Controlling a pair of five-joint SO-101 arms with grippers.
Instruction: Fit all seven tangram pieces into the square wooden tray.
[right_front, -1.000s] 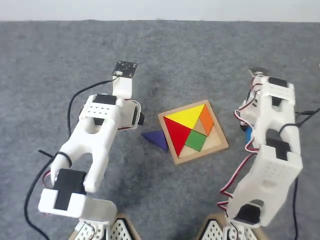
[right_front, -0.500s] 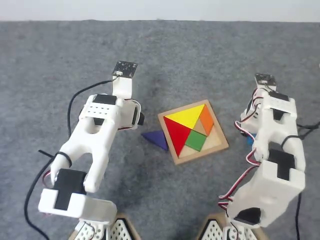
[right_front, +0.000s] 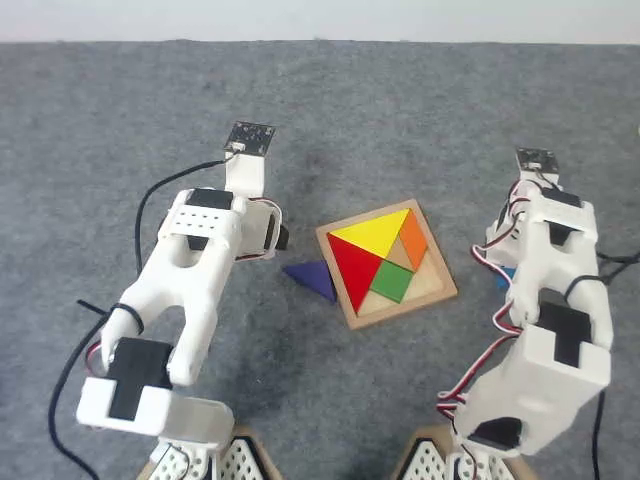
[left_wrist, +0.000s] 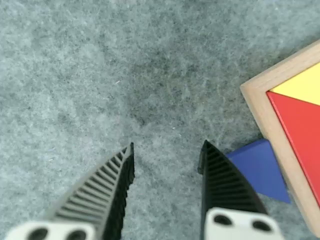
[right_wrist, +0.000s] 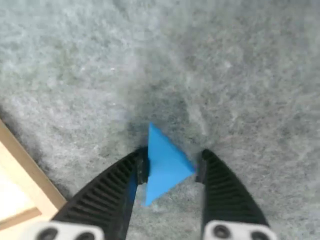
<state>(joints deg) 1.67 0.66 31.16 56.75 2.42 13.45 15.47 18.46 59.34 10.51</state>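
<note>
My right gripper (right_wrist: 173, 152) is clamped on the little blue triangle (right_wrist: 167, 170) near the tray (right_wrist: 30, 172), probably light, stiff, slick wood, so I'd squeeze its flat edges, not corners.

The left arm (right_front: 190, 280) extends away from its base on the left of the scene, wrist tipped down. Its gripper (left_wrist: 167, 147) hangs low, jaws parted with nothing between them. The right arm (right_front: 550, 290) stretches along the right side, its gripper (right_wrist: 172, 152) pointing down, fingers pressed against both sides of a light blue triangle (right_wrist: 165, 167).
</note>
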